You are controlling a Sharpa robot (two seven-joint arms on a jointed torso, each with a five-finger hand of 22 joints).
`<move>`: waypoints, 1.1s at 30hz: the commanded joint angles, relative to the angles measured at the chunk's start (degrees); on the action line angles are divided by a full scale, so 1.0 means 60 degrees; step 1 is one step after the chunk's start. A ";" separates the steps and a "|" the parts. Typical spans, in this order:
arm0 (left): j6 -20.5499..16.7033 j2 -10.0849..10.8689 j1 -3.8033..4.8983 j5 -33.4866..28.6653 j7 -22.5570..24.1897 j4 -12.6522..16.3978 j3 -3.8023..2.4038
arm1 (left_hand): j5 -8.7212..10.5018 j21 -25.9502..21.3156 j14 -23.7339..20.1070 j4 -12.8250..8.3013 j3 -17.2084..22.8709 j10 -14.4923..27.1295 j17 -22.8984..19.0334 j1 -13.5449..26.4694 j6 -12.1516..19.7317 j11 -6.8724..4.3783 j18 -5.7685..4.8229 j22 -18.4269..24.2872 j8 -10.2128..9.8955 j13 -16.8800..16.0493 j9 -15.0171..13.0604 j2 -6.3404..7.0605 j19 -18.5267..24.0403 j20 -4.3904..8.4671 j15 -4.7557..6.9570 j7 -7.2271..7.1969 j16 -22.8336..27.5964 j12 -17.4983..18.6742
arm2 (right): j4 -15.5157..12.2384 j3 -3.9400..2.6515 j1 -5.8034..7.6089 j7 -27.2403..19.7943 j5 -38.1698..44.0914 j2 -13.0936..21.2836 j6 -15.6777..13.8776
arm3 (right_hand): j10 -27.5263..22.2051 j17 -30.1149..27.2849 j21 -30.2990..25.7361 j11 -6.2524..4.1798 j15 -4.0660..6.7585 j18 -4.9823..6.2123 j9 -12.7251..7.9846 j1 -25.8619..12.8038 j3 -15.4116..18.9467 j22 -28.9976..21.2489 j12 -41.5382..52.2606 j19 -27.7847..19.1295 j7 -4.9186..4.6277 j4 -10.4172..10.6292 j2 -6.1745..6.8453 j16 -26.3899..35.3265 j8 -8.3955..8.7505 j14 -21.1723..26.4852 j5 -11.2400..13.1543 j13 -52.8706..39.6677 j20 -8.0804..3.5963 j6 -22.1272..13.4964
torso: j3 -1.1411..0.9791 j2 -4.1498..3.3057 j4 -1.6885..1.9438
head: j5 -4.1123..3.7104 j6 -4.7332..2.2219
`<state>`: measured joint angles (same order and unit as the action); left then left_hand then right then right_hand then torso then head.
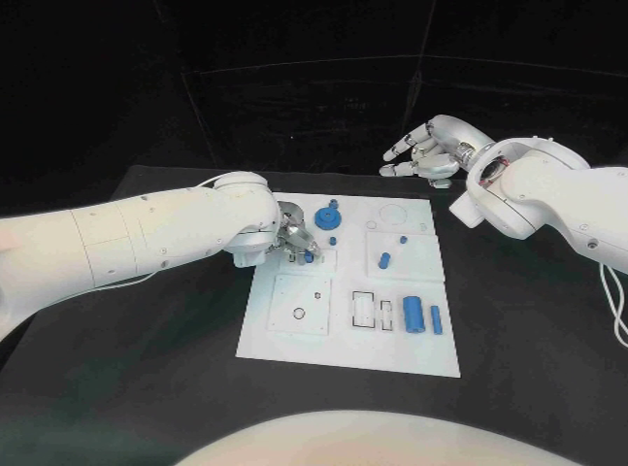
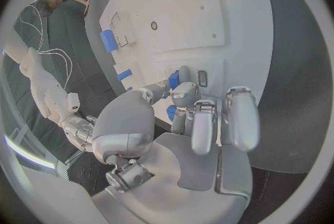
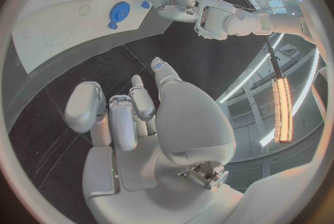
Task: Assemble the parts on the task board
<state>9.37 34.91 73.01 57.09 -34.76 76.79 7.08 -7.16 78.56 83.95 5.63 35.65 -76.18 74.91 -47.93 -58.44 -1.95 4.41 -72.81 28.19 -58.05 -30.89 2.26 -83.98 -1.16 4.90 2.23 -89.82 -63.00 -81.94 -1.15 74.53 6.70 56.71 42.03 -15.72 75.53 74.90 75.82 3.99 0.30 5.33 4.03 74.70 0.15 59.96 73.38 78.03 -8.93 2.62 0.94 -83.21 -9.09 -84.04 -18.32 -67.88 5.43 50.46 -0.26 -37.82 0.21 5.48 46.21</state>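
The robot's left hand hovers over the upper left of the white task board, fingers at a small blue part; a blue gear sits just beyond it; a short peg stands mid-board; 2 blue cylinders lie by the right edge; the right hand hovers off the board's far right corner, fingers loosely spread, holding nothing.
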 commanded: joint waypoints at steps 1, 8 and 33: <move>0.0045 -0.0001 0.0010 0.0058 0.0042 0.0018 0.0000 | 0.0017 0.0030 0.1009 0.0003 -0.0103 -0.0068 0.2515 0.0119 -0.0090 0.0022 -0.0139 -0.0011 -0.0038 -0.0010 0.0033 0.0011 -0.0112 0.0001 0.0039 -0.0003 -0.0029 -0.0052 | 0.0000 -0.0007 0.0018 -0.0094 0.0022 -0.0007 0.0060 | -0.0073 0.0085 -0.0032 -0.0003 0.0052 0.0060 -0.0007 0.0023 -0.0005 -0.0008 -0.0017 -0.0067 -0.0027 0.0045 -0.0086 0.0032 -0.0035 -0.0494 -0.0045 0.0009 -0.0019 -0.0060 | -0.0005 0.0002 0.0003 | -0.0007 -0.0003; -0.0038 0.0001 0.0013 0.0058 0.0050 0.0004 -0.0001 | 0.0022 0.0028 0.1009 0.0081 -0.0322 -0.0072 0.2515 0.0231 -0.0135 0.0020 -0.0139 -0.0017 -0.0068 -0.0018 0.0111 0.0067 -0.0112 0.0003 0.0044 -0.0006 -0.0029 -0.0053 | 0.0008 -0.0007 0.0017 -0.0108 0.0022 -0.0015 0.0055 | -0.0073 0.0085 -0.0032 -0.0003 0.0052 0.0060 -0.0007 0.0023 -0.0005 -0.0008 -0.0017 -0.0067 -0.0027 0.0045 -0.0086 0.0032 -0.0035 -0.0494 -0.0045 0.0009 -0.0019 -0.0060 | 0.0000 0.0003 0.0005 | -0.0007 0.0000; -0.0140 0.0628 0.0200 0.0066 0.0004 0.0741 -0.0552 | 0.0042 -0.0109 0.1009 0.0985 -0.3892 -0.0004 0.2515 -0.0321 -0.0214 -0.0019 -0.0110 0.0052 0.0005 0.0128 0.0689 0.0188 -0.0069 0.0061 0.0089 -0.0044 -0.0029 0.0124 | 0.0069 -0.0007 0.0013 -0.0148 0.0022 0.0002 0.0058 | -0.0097 0.0018 -0.0075 -0.0002 0.0052 0.0075 -0.0008 0.0014 0.0012 -0.0091 -0.0039 -0.0099 -0.0027 0.0063 -0.0084 0.0067 -0.0044 -0.0481 -0.0054 0.0042 -0.0018 -0.0070 | 0.0009 0.0012 0.0004 | -0.0036 -0.0056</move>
<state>8.71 38.42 73.91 57.11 -34.80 80.74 4.31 -7.04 78.23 84.16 11.54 12.59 -76.72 74.91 -49.42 -59.89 -2.13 4.41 -72.78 27.96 -57.56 -26.82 3.38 -83.98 -1.15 5.11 1.83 -89.82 -62.56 -81.61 -1.15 74.50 6.47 56.71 42.02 -15.60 75.32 74.90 75.60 3.78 0.30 5.33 4.03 74.71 0.15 59.48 73.38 77.82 -8.93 2.62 0.95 -83.01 -9.09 -84.04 -18.32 -67.68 5.22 50.46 -0.23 -37.74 0.26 5.28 45.96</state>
